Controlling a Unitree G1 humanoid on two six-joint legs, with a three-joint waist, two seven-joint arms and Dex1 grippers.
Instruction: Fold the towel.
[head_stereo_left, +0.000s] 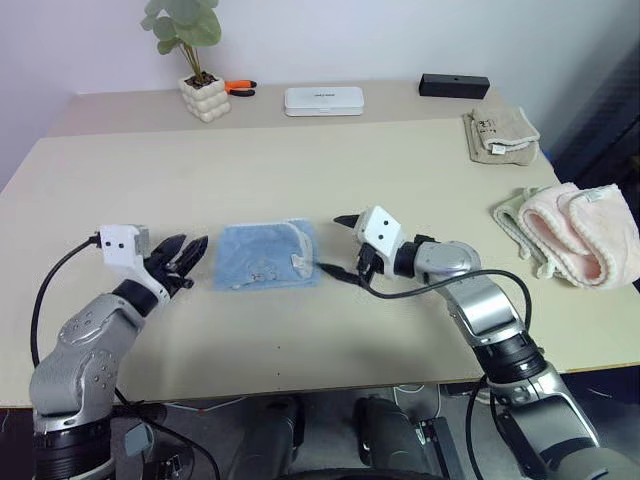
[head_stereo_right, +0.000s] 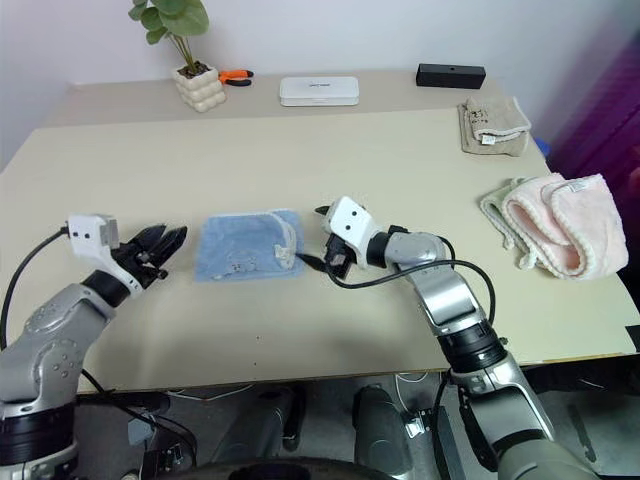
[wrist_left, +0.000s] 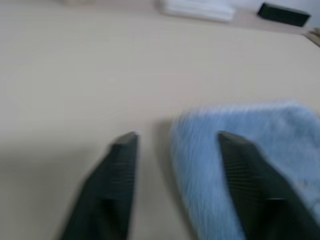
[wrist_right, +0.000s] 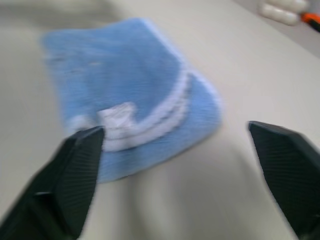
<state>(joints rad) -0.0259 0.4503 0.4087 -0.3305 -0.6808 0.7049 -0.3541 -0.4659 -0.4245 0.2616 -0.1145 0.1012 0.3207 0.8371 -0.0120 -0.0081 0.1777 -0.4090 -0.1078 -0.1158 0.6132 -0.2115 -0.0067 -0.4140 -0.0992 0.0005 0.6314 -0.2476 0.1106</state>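
— Any containers on the table?
— Just one, at the far edge: a white bumpy pot holding a green leafy plant. Beside it, orange-handled pliers, then a flat white case and a small black box further along the same edge.

— And the towel?
— Light blue terry, lying flat near the front middle of the table, folded into a small, roughly square pad. Whitish hemmed edge curving across the top layer toward the right side, with a small white tab near it. Tiny dark mark near the front edge.

— Where are the pincers?
— One on each side of the towel. Left gripper just off the towel's left edge, black fingers parted, holding nothing; in the left wrist view, one finger over the blue cloth, the other over bare table. Right gripper just off the towel's right edge, fingers spread wide, also holding nothing.

— Anything else?
— A beige folded towel far right, and a pink fluffy towel over a pale green one at the right edge, well apart from the blue one.
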